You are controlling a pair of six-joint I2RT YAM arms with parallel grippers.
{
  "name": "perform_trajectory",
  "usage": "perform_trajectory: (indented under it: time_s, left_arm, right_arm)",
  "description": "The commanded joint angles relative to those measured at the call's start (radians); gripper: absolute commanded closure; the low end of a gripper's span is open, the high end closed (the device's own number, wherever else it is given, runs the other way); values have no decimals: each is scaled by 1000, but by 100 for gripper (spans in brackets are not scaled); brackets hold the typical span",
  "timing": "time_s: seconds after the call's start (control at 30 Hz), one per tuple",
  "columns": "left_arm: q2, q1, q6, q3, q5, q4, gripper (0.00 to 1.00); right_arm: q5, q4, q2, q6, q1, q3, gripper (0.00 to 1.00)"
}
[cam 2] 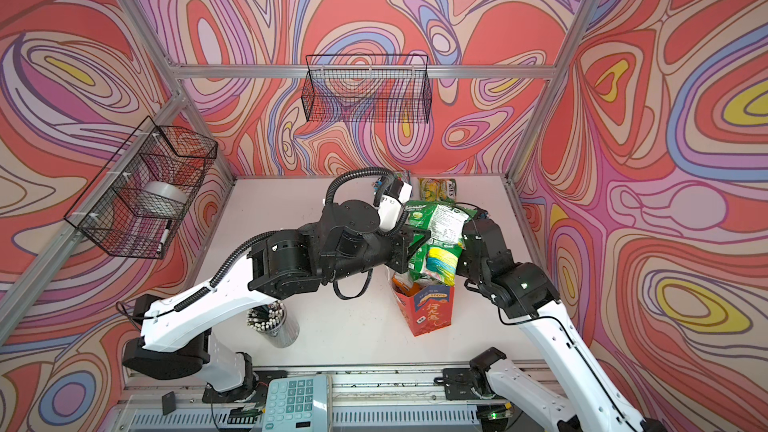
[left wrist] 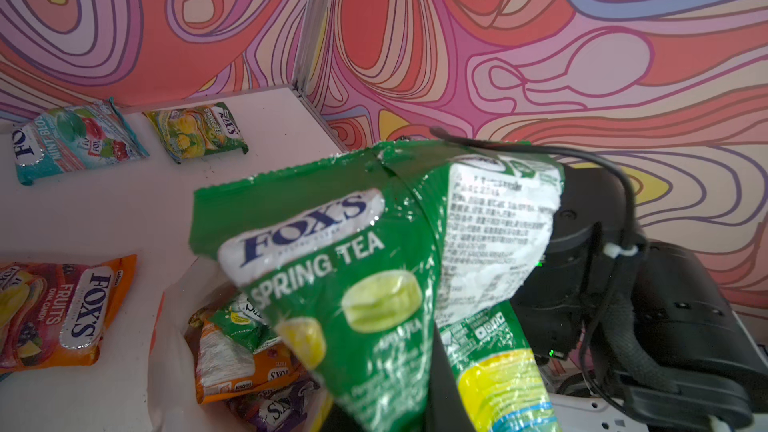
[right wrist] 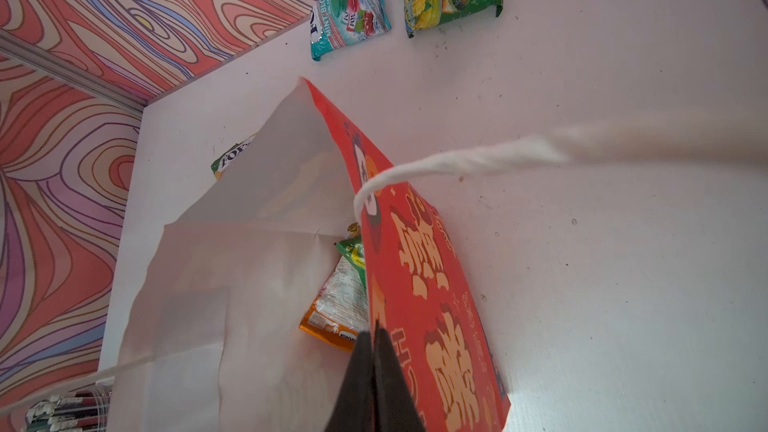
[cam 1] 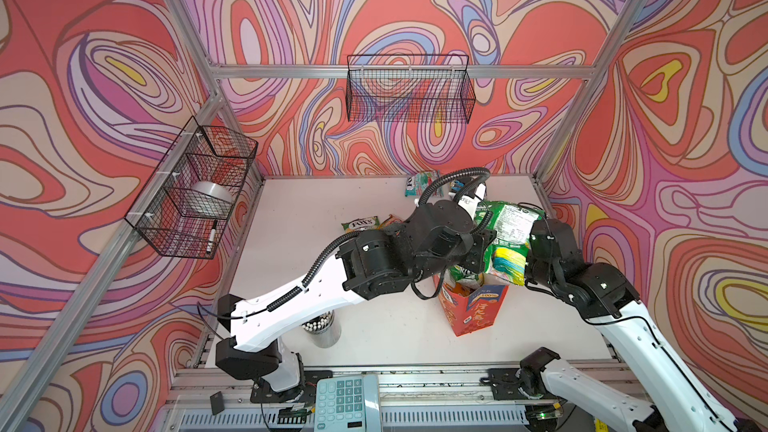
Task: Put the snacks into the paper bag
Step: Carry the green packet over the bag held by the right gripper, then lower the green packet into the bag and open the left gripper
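Left gripper [cam 1: 489, 243] pinching the green Spring Tea pouch [left wrist: 353, 284]. Both top views put it over the mouth of the upright paper bag [cam 1: 478, 309]. Right gripper [right wrist: 374, 376] pressed together on the bag's red wall at the rim — only the right wrist view shows this. Left wrist view adds orange, green and purple pouches inside [left wrist: 249, 367] — also a teal pouch [left wrist: 75, 141] and an orange pouch [left wrist: 62, 309] out on the table [left wrist: 137, 201].
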Motion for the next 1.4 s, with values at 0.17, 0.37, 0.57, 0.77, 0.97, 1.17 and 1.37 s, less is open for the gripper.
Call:
perform_trajectory:
  time_s: [0.17, 0.37, 0.57, 0.77, 0.97, 1.17, 1.37]
  left_arm:
    - [22, -8, -7, -55, -184, 129, 100]
    - [92, -1, -34, -61, -237, 117, 100]
    - [117, 2, -69, -117, -263, 81, 100]
    - [132, 10, -105, -189, -294, 34, 100]
    - [135, 9, -130, -223, -309, 3, 100]
    - [177, 12, -139, -208, -287, -30, 100]
    - [219, 13, -144, -188, -253, -41, 98]
  right_arm:
    - [1, -13, -30, 13, 3, 14, 100]
    - [-15, 0, -35, 24, 4, 9, 100]
    - [-9, -5, -45, 27, 5, 12, 100]
    - [-1, -7, -56, 28, 4, 4, 100]
    - [0, -3, -61, 31, 4, -4, 100]
    - [-7, 12, -72, 39, 4, -15, 100]
    - [-11, 24, -79, 46, 3, -20, 100]
